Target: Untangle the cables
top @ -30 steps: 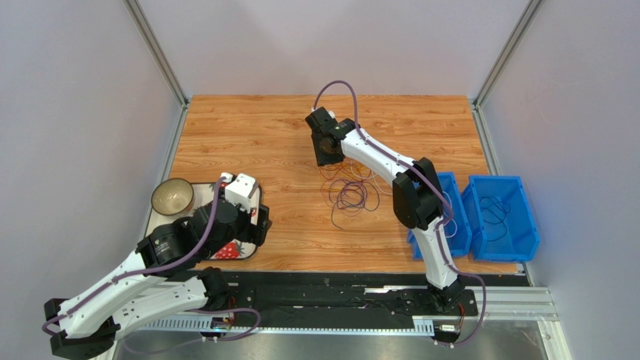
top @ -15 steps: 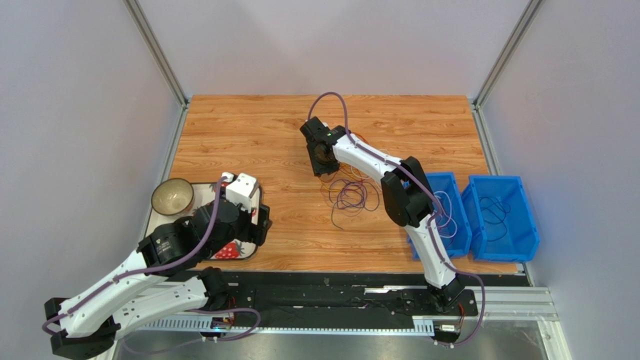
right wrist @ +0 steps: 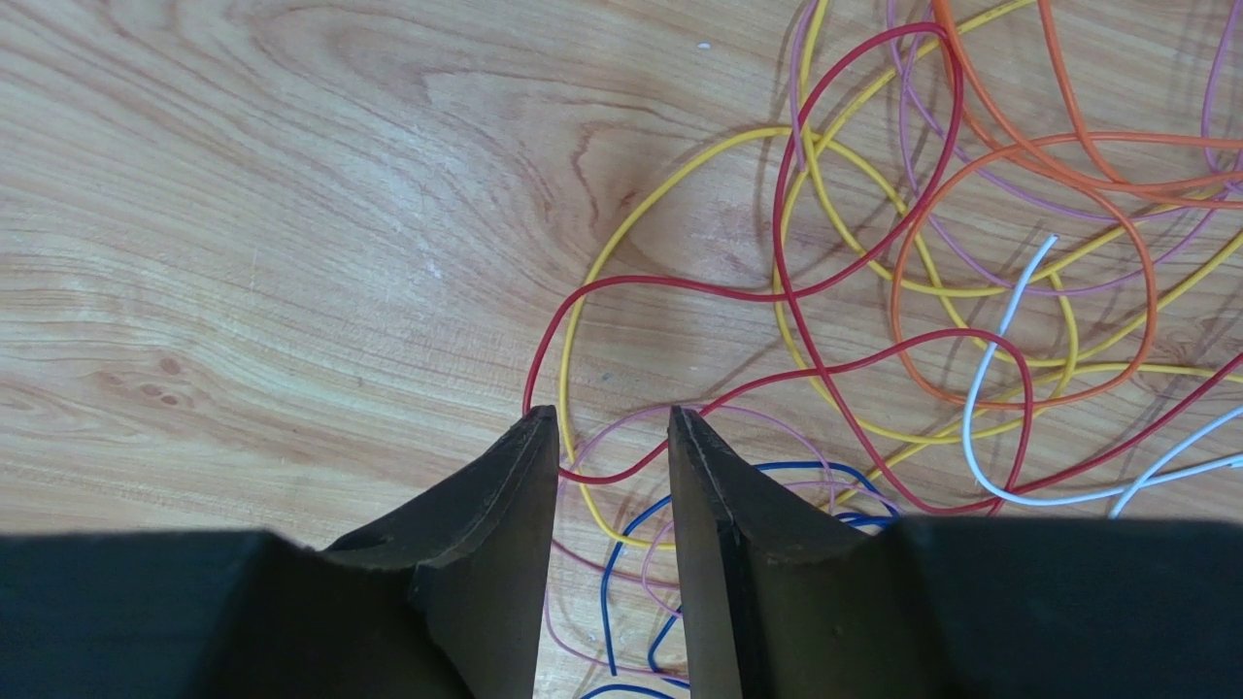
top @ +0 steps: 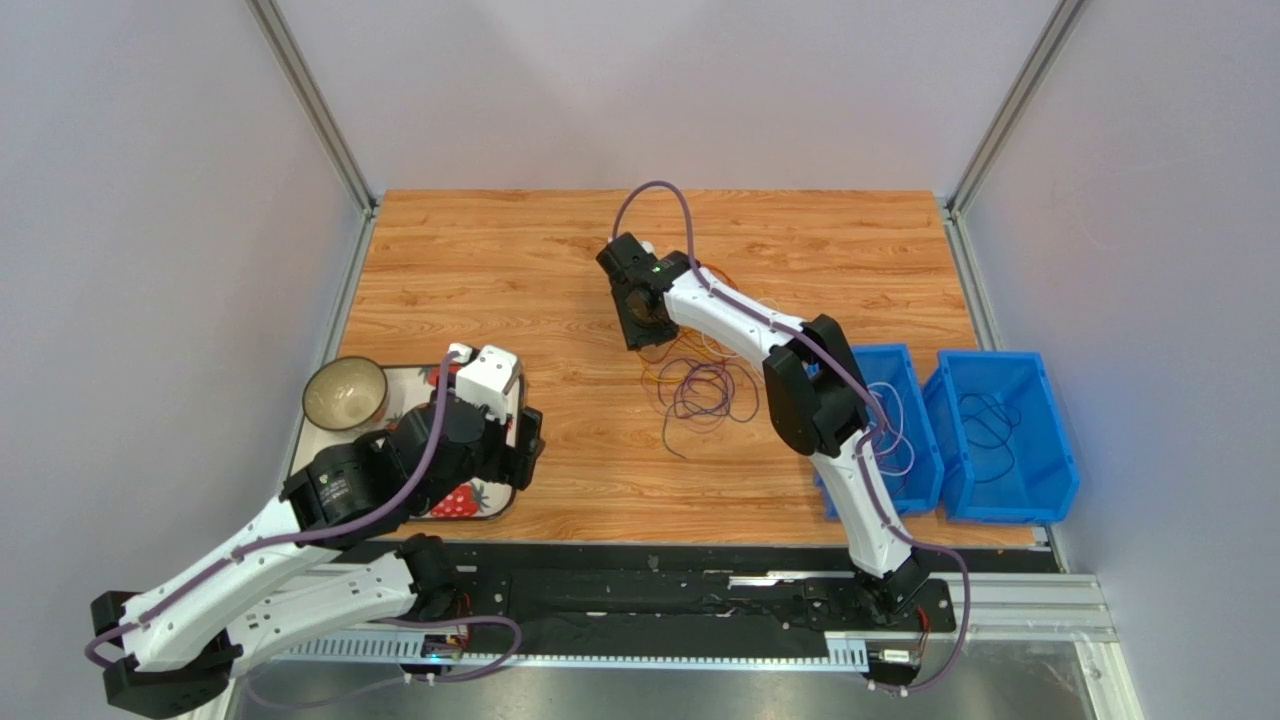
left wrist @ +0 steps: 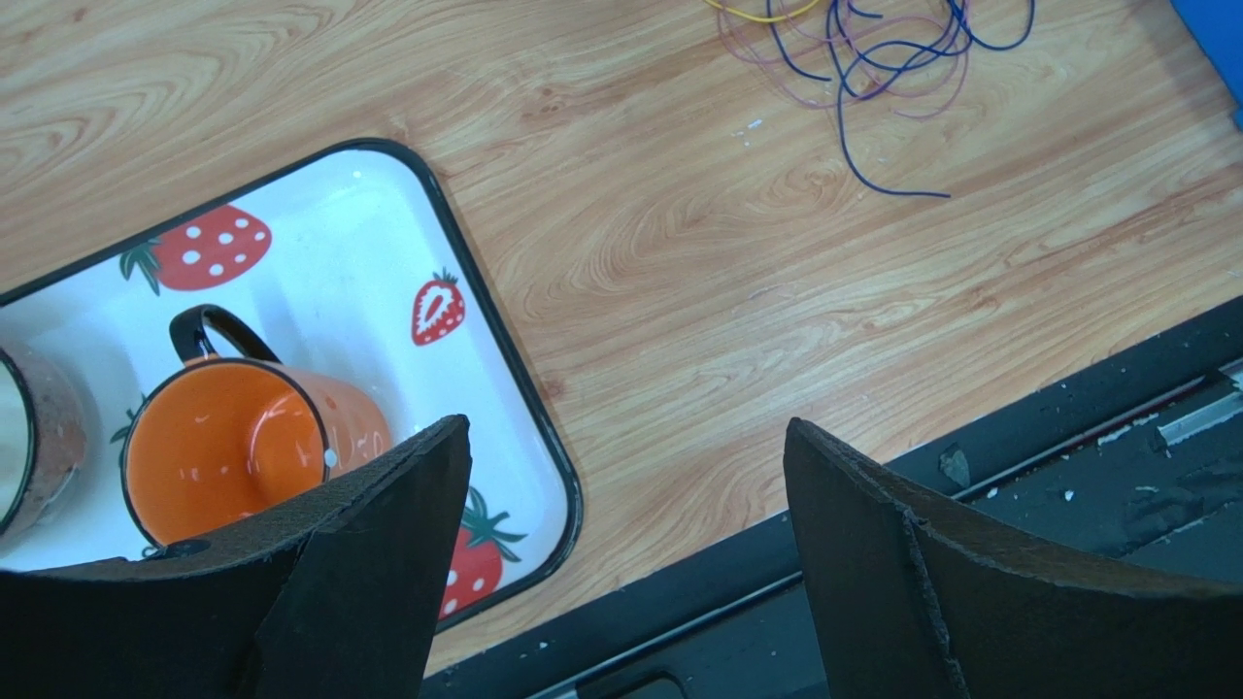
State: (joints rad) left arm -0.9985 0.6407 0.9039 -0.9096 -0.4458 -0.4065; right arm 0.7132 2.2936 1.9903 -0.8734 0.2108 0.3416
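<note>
The cables (top: 700, 384) lie as a loose tangle of thin loops on the wooden table, just right of centre. My right gripper (top: 643, 321) hangs over the tangle's far left edge. In the right wrist view, the right gripper (right wrist: 613, 420) is open by a narrow gap. Red (right wrist: 795, 291), yellow and pale purple loops run on the wood under that gap, none pinched. Orange (right wrist: 1021, 262), white (right wrist: 992, 423) and blue (right wrist: 730, 481) loops lie beside them. My left gripper (left wrist: 628, 430) is wide open and empty above the tray's right edge. The cables (left wrist: 876, 58) are far from it.
A white strawberry tray (top: 451, 510) at the near left holds a bowl (top: 344, 393) and an orange mug (left wrist: 241, 452). Two blue bins (top: 920, 435) (top: 1052, 435) stand at the right edge with thin cables inside. A black rail (left wrist: 1021, 437) runs along the table's near edge.
My right gripper has come down a little and slightly nearer, onto the tangle's far left edge. The left arm has barely moved, and both jaws keep their width.
</note>
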